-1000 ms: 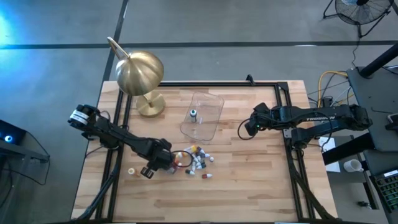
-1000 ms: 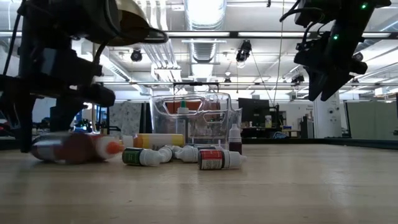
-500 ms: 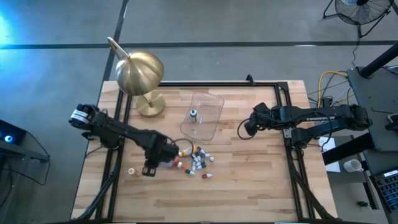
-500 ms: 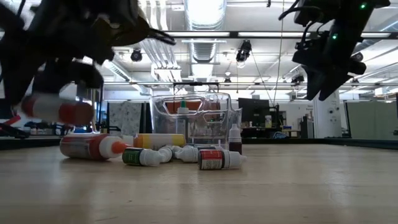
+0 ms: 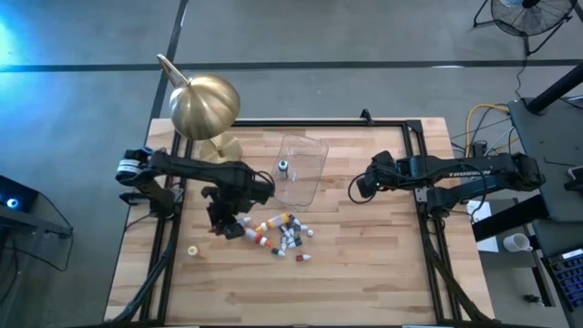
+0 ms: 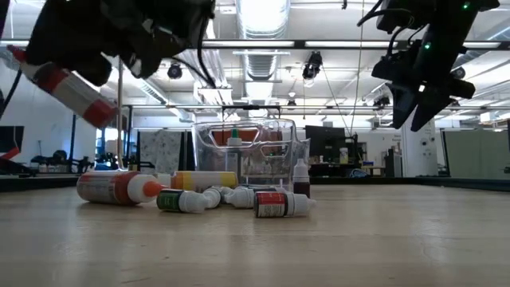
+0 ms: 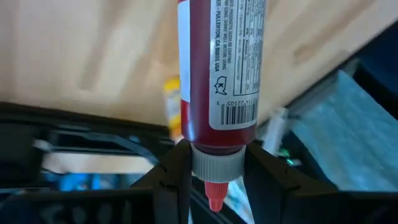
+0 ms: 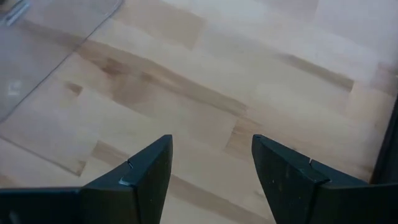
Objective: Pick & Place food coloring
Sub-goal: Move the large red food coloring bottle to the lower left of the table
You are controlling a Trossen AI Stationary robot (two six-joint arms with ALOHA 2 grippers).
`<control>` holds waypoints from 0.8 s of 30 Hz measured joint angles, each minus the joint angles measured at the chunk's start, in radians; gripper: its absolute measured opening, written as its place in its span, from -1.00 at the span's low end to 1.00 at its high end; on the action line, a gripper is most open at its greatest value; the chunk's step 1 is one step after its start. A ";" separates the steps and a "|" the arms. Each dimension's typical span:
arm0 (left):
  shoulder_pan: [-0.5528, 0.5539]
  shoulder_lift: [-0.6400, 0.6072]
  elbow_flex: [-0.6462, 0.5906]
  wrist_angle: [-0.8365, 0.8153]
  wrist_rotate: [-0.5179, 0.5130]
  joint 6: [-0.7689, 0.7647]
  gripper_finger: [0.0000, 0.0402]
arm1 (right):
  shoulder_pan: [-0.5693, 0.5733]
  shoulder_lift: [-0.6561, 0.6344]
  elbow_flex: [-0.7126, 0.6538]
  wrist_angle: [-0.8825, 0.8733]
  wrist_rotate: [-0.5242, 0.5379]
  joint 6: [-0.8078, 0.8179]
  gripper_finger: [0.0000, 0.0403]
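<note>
- High view: left arm reaches in from 9 o'clock, elbow bent, left gripper above the table just 9 o'clock of the bottle heap.
- Left wrist view: left gripper's fingers clenched on the neck of a red food coloring bottle, just above its grey collar; red nozzle tip points toward the camera.
- Low view: that bottle hangs in the air, tilted, off the table, above an orange-tipped bottle lying on its side.
- Remaining food coloring bottles lie in a loose heap at table centre, at 6 o'clock of the clear tub. One bottle stands inside the tub. One small cap-like piece sits apart at 8 o'clock of the heap; can't tell what it is.
- Right arm stretched in from 3 o'clock, right gripper raised over bare wood, 3 o'clock of the tub.
- Right wrist view: right gripper's fingers spread apart, holding nothing, table beneath.
- Brass dome lamp at 11 o'clock corner.
</note>
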 joint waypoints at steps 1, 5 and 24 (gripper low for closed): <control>0.000 0.005 -0.011 0.005 0.041 -0.009 -0.55 | 0.000 0.000 0.000 0.000 -0.011 0.000 0.06; -0.013 0.055 -0.016 0.002 0.143 -0.021 -0.55 | 0.000 0.000 0.000 -0.005 -0.028 0.010 0.06; -0.186 0.236 0.076 0.003 0.187 -0.102 -0.50 | 0.000 0.000 -0.003 0.000 -0.034 -0.036 0.06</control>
